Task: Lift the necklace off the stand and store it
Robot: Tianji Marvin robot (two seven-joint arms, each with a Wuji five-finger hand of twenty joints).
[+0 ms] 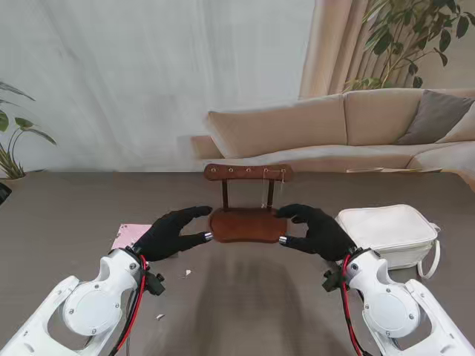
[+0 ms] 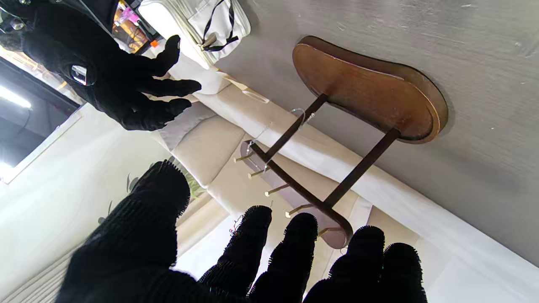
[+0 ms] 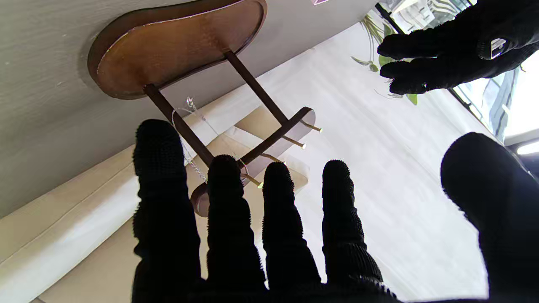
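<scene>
A wooden stand (image 1: 247, 221) with a peg bar (image 1: 248, 173) on two posts sits mid-table. A thin silver necklace (image 1: 274, 187) hangs from the pegs at the bar's right end, down beside the right post; it also shows as the necklace (image 2: 273, 132) and the necklace (image 3: 188, 139). My left hand (image 1: 174, 233) hovers open at the left of the stand's base. My right hand (image 1: 315, 231) hovers open at the base's right, fingers spread. Neither hand touches the necklace. The stand's base (image 2: 370, 88) shows in the upper part of both wrist views.
A white case (image 1: 387, 233) with a strap lies on the table right of my right hand. A pink card (image 1: 130, 235) lies left of my left hand, with small scraps (image 1: 159, 317) nearer to me. A sofa (image 1: 341, 130) stands beyond the table's far edge.
</scene>
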